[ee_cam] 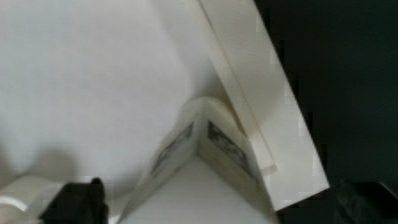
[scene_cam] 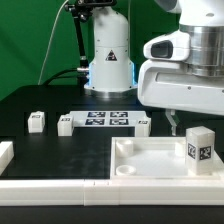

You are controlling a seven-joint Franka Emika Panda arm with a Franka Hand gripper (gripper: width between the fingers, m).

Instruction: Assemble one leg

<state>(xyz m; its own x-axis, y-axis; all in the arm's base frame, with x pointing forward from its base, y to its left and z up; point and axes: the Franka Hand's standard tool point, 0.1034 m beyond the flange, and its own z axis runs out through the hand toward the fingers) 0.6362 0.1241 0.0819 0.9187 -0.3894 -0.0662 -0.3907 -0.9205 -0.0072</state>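
Observation:
One leg (scene_cam: 200, 149), a small white block with a square marker tag, stands upright on the right part of the large white tray (scene_cam: 140, 165). My gripper (scene_cam: 188, 130) hangs over it, with one finger (scene_cam: 172, 123) just to the exterior view's left of the leg and a small gap between them. In the wrist view the leg (ee_cam: 217, 150) lies between my two dark fingertips, my gripper (ee_cam: 214, 208) straddling it with room on both sides, so the jaws look open. Three more legs (scene_cam: 36, 121) (scene_cam: 66, 123) (scene_cam: 143, 124) lie on the black table behind the tray.
The marker board (scene_cam: 105, 120) lies between the loose legs at the back. The arm's base (scene_cam: 108, 60) stands behind it. A white rail (scene_cam: 60, 190) runs along the table's front, with a white piece (scene_cam: 5, 153) at the exterior view's left edge.

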